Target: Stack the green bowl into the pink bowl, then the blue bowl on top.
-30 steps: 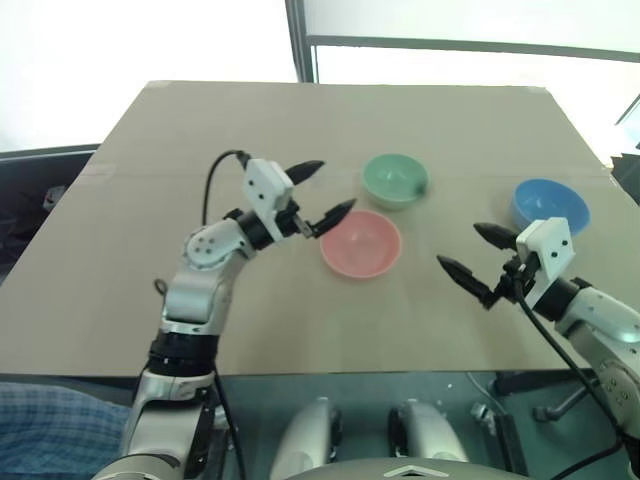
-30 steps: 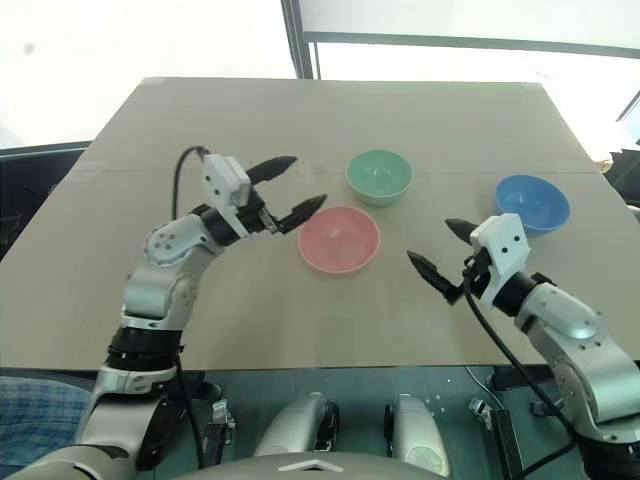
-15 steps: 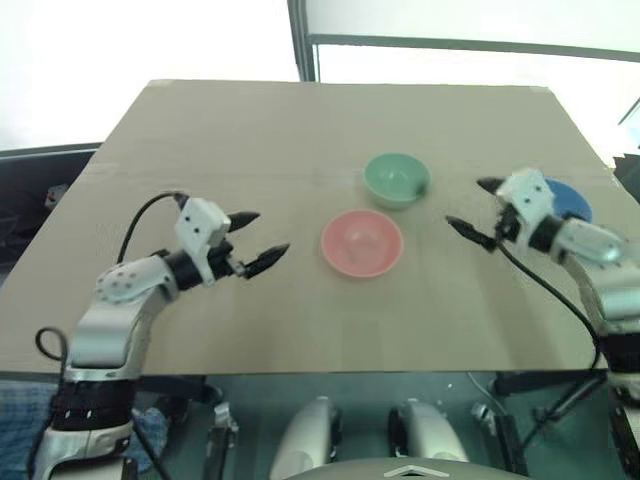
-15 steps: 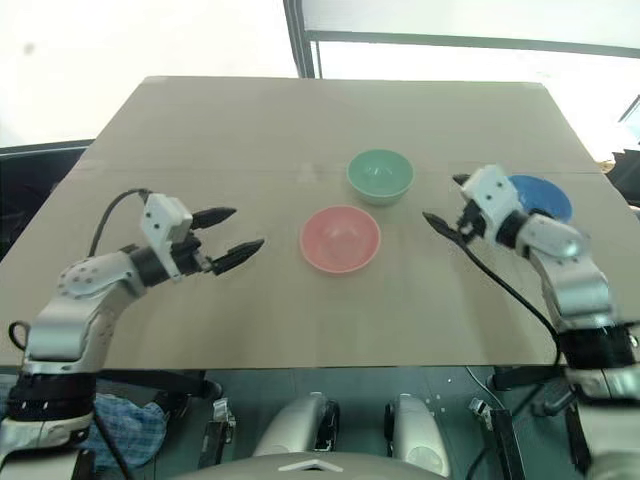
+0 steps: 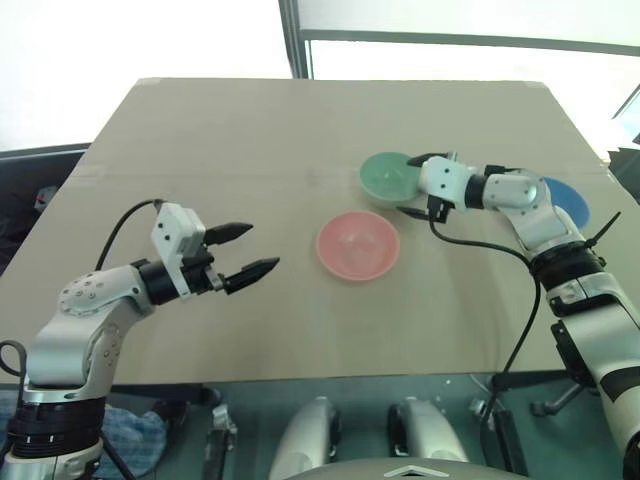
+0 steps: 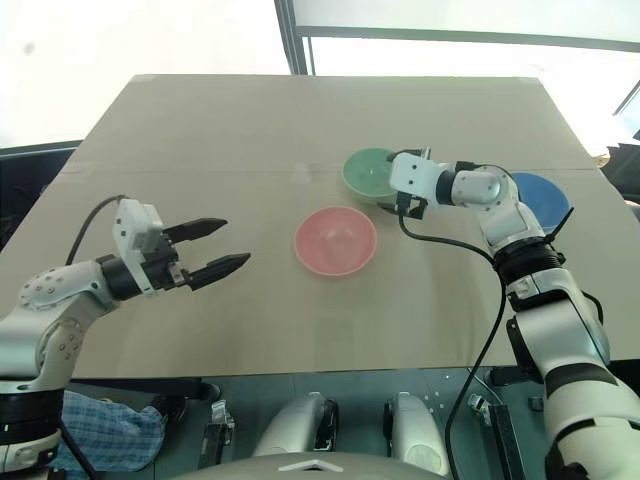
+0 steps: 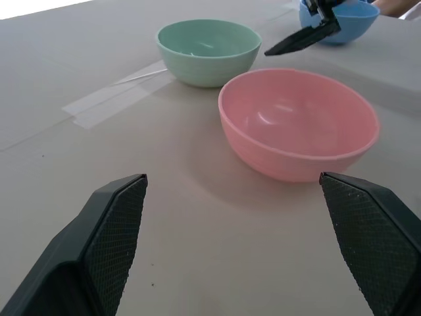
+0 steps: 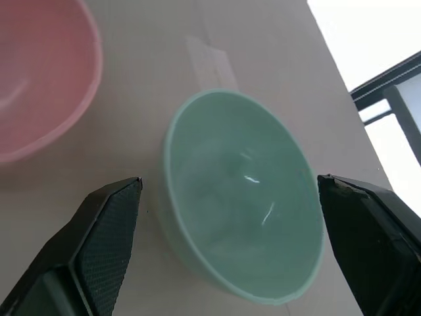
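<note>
The mint-green bowl (image 5: 383, 177) stands upright on the table, behind and a little right of the pink bowl (image 5: 357, 245). The blue bowl (image 5: 570, 200) sits further right, partly hidden by my right arm. My right gripper (image 5: 406, 188) is open at the green bowl's right side. In the right wrist view its fingers (image 8: 108, 227) spread on either side of the green bowl (image 8: 243, 197), holding nothing. My left gripper (image 5: 262, 247) hangs open and empty, left of the pink bowl (image 7: 299, 125) and apart from it.
The bowls rest on a tan tabletop (image 5: 250, 140) with a strip of clear tape (image 7: 115, 99) near the green bowl. The table's front edge (image 5: 300, 375) runs just below my arms. A window frame (image 5: 295, 40) rises behind the far edge.
My right gripper swung forward and left, from beside the blue bowl to the green bowl. My left gripper drew back and left, away from the pink bowl. Bowls unmoved.
</note>
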`<state>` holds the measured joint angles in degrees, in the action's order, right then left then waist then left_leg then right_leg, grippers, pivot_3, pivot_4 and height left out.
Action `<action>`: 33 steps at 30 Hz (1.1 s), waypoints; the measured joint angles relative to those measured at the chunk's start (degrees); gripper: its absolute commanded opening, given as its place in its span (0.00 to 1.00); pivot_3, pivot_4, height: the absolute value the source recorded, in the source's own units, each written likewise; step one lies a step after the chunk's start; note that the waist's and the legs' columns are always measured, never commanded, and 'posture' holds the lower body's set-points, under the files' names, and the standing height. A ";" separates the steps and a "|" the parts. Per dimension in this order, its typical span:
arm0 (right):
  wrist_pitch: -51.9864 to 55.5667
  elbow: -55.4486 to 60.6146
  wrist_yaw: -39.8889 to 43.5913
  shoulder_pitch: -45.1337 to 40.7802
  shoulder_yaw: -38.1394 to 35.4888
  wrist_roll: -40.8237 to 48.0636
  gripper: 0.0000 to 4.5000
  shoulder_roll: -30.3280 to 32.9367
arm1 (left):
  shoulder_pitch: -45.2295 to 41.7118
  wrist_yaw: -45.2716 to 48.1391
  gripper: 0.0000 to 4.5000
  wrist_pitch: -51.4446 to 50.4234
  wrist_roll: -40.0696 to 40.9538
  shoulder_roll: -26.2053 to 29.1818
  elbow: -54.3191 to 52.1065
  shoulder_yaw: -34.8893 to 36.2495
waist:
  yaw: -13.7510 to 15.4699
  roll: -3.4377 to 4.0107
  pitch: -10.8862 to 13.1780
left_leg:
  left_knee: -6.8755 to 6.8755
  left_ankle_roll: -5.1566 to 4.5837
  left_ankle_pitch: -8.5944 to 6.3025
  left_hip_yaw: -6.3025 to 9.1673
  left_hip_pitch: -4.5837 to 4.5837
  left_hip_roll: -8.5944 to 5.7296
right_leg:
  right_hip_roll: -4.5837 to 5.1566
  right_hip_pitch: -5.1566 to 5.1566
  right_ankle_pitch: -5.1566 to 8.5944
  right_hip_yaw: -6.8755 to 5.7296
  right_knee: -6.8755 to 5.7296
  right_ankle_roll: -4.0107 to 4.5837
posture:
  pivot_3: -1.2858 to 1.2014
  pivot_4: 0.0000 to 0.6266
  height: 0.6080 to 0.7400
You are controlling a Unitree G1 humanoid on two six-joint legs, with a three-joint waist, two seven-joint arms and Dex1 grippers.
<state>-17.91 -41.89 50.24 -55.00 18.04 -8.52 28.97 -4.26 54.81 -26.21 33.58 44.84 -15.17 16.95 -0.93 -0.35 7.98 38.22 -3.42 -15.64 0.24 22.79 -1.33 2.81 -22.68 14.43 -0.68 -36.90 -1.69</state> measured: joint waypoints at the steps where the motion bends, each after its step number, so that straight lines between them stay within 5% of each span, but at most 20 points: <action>1: -0.46 -1.27 0.43 -0.50 0.08 -0.17 1.00 -0.31 | 0.07 0.01 0.98 -0.23 0.34 0.00 -0.06 0.27 | -0.02 0.01 0.00 | 0.00 0.01 0.00 0.00 -0.01 0.00 | 0.00 0.00 0.00 0.00 -0.03 0.00 | 0.52 0.24 1.00; 9: -1.60 -11.48 -1.14 -5.14 2.09 -5.63 1.00 -3.17 | 1.18 0.12 0.98 -1.01 0.93 0.02 -1.38 0.58 | 0.03 0.03 0.02 | -0.01 0.05 0.01 0.02 -0.05 -0.01 | 0.03 -0.01 -0.02 0.00 -0.13 0.04 | 0.52 0.24 1.00; 12: -3.53 -14.63 -3.08 -6.61 3.76 -8.56 0.82 -4.10 | 1.26 0.13 1.00 -0.96 0.73 0.04 -1.65 0.52 | -0.17 0.06 0.04 | -0.04 0.06 0.01 0.01 -0.04 -0.03 | 0.03 -0.04 -0.02 0.00 -0.12 0.04 | 0.52 0.24 1.00; 21: -6.42 -17.33 -5.14 -8.99 4.02 -10.89 0.03 -6.13 | 2.68 0.09 1.00 -0.79 -0.10 -0.01 -2.36 0.32 | -0.34 0.07 0.04 | -0.10 0.08 0.03 0.02 -0.05 -0.04 | 0.02 -0.04 -0.02 0.00 -0.10 0.04 | 0.52 0.24 1.00; 33: -7.32 -17.84 -4.27 -9.02 3.92 -11.18 0.01 -6.15 | 1.74 -0.08 1.00 -0.82 -0.10 -0.32 -2.34 -1.10 | -1.02 0.10 0.06 | -0.11 0.08 0.03 0.02 -0.05 -0.03 | 0.02 -0.05 -0.02 0.00 -0.10 0.04 | 0.52 0.24 1.00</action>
<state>-25.23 -59.73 45.97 -64.03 21.96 -19.70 22.83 -2.52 54.74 -27.02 33.48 44.52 -17.51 15.85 -1.95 -0.26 8.04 38.11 -3.34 -15.60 0.26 22.74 -1.36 2.83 -22.73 14.41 -0.68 -37.00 -1.65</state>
